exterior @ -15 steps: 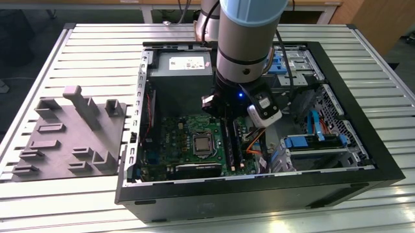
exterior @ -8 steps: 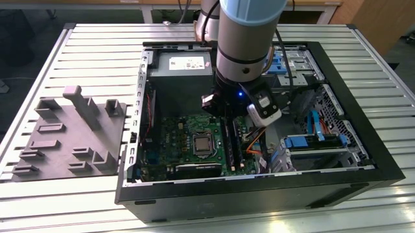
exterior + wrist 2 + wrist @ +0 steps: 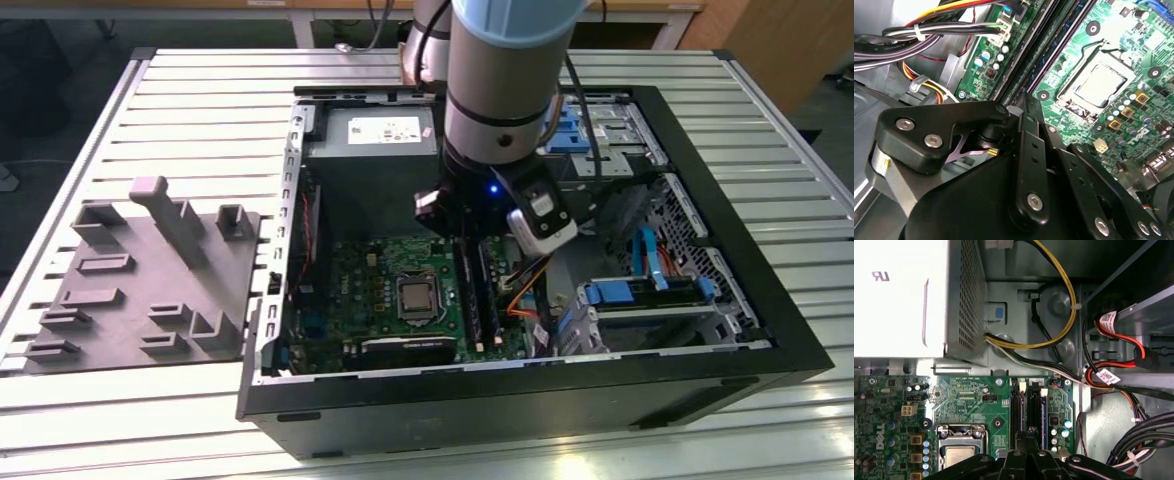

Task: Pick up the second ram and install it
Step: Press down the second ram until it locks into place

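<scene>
An open computer case lies on its side on a slatted metal table. Inside it, the green motherboard covers the floor of the case, with the processor socket near its middle. A silver power supply fills the part of the case beyond the motherboard, and blue-tabbed drive bays sit on the far side of the memory slots from the socket. Beside the case, at the exterior view's left, a grey holder tray rests on the table, its moulded blocks standing up with nothing visibly lying in them.

Bundles of yellow, black and red cables loop from the power supply past the end of the memory slots, and orange and blue leads cross close to the slots on the drive-bay side.

The arm comes straight down into the case, and the gripper sits directly over the memory slots, beside the processor socket. In both wrist views its black linkages converge closely above the slots, so the fingers stand narrow. A long dark stick, seemingly the second ram, runs along the slot line below the gripper; whether the fingers actually pinch it cannot be told, since their tips are hidden behind the linkages.
</scene>
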Robot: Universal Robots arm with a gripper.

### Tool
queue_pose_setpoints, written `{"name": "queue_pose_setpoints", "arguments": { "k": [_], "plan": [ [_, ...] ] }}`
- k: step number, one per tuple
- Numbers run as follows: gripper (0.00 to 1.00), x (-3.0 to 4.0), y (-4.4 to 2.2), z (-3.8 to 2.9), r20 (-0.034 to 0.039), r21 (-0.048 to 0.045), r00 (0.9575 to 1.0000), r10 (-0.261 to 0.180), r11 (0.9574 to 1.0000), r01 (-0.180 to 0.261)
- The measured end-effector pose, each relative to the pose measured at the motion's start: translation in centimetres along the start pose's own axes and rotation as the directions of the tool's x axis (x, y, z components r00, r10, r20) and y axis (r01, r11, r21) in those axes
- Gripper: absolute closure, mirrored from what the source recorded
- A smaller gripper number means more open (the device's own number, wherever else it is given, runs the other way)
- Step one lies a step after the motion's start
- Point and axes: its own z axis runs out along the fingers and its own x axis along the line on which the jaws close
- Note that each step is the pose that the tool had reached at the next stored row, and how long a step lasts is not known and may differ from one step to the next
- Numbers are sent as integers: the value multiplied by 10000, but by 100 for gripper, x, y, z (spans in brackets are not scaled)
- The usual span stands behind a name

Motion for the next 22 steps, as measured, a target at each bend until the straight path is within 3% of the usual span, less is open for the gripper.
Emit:
{"name": "queue_pose_setpoints", "arguments": {
  "k": [22],
  "plan": [
    [89, 3, 122, 20, 8, 3, 9999, 116, 9999, -116]
  ]
}}
